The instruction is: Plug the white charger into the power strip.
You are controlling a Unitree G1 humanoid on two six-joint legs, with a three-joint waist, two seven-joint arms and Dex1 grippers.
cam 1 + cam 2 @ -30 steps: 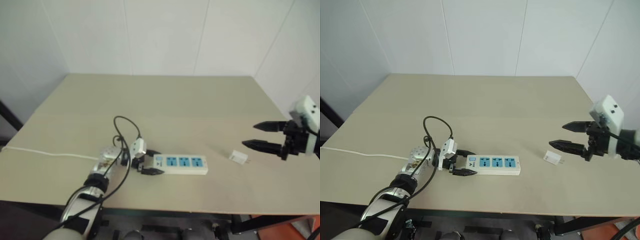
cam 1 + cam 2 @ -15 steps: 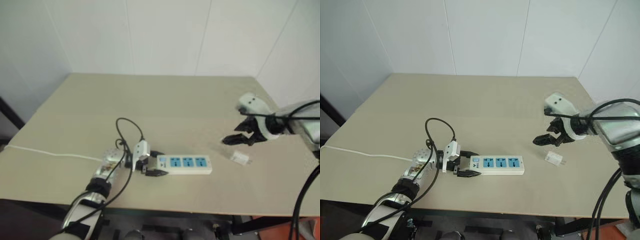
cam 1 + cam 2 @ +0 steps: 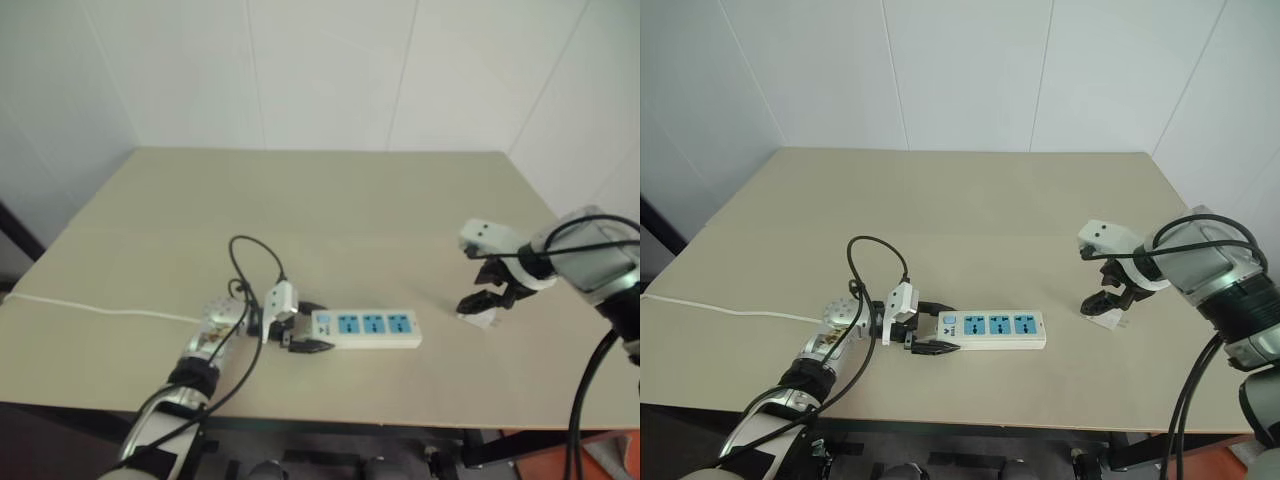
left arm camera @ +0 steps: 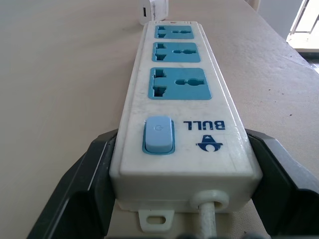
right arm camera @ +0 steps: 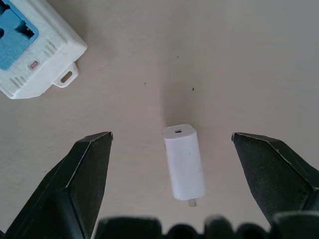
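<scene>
**BULL strip gripped, charger between open fingers**

The power strip reads "BULL" beside its blue switch; the left pincer is clamped on that switch end; the white charger lies on the tabletop just past the strip's far end, between the right pincer's wide-spread fingers, untouched; a thin white cord trails off the tabletop's left edge

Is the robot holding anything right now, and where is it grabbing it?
The left pincer clamps the power strip by the sides of its switch end. The right pincer is open around the white charger, not gripping it.
</scene>
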